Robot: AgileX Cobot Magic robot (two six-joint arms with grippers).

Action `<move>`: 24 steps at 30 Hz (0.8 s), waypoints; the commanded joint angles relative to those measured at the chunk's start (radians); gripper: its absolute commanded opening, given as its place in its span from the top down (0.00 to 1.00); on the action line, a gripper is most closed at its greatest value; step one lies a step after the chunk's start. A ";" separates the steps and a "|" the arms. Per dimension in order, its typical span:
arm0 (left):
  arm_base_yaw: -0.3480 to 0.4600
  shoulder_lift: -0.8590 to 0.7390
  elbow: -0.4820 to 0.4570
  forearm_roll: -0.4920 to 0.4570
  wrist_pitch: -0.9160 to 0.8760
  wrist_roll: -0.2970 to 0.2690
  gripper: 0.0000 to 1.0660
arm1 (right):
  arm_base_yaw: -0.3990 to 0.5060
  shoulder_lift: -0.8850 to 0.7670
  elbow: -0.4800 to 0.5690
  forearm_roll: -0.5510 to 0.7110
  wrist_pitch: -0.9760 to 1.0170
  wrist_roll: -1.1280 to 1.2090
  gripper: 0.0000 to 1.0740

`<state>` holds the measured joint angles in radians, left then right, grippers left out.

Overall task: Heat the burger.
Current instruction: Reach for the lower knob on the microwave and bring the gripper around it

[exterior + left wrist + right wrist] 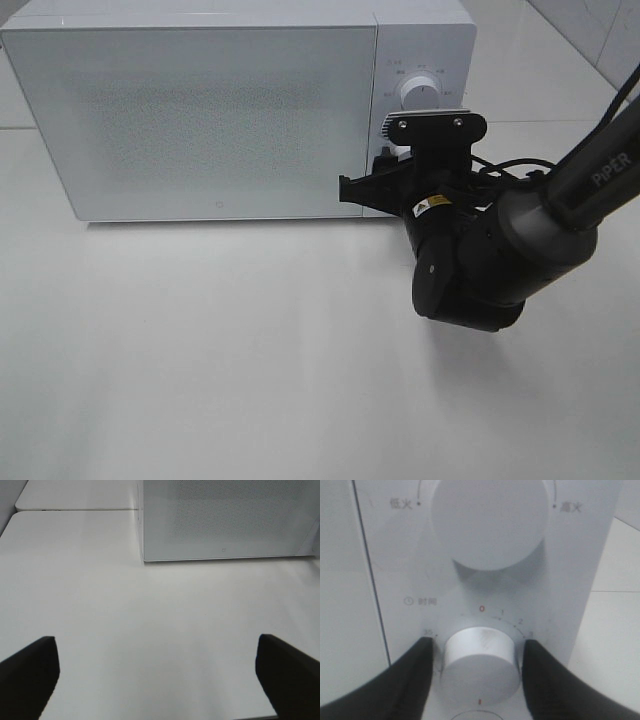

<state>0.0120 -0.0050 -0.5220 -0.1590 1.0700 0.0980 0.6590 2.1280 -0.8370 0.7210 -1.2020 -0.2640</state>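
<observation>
The burger is hidden; the white microwave [200, 110] has its door shut. My right gripper [385, 162] is up against the microwave's control panel. In the right wrist view my right gripper [479, 641] is open, its black fingers [410, 680] on either side of the lower timer knob [480, 667], close to it, with a thin gap showing on one side. The bigger power knob [487, 520] is just above. My left gripper [157, 680] stands wide open over bare table, nothing between its fingers, facing the microwave [225, 520].
The microwave stands at the back of the white table [250, 360]. The right arm [560, 200] reaches in from the right edge, over the table in front of the control panel. The power knob [418, 92] shows above the wrist camera mount.
</observation>
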 commanded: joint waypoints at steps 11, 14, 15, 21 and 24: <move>0.001 -0.016 0.004 -0.004 -0.003 -0.001 0.06 | -0.005 -0.003 -0.009 -0.005 -0.085 -0.013 1.00; 0.001 -0.016 0.004 -0.004 -0.003 -0.001 0.06 | -0.005 -0.003 -0.009 -0.008 -0.105 -0.013 1.00; 0.001 -0.016 0.004 -0.004 -0.003 -0.001 0.06 | -0.005 -0.003 -0.009 -0.008 -0.105 -0.013 1.00; 0.001 -0.016 0.004 -0.004 -0.003 -0.001 0.06 | -0.005 -0.003 -0.009 -0.073 -0.111 0.158 1.00; 0.001 -0.016 0.004 -0.004 -0.003 -0.001 0.06 | -0.005 -0.003 -0.009 -0.093 -0.090 0.348 0.99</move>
<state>0.0120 -0.0050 -0.5220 -0.1590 1.0700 0.0980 0.6590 2.1280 -0.8320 0.6980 -1.2030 -0.0310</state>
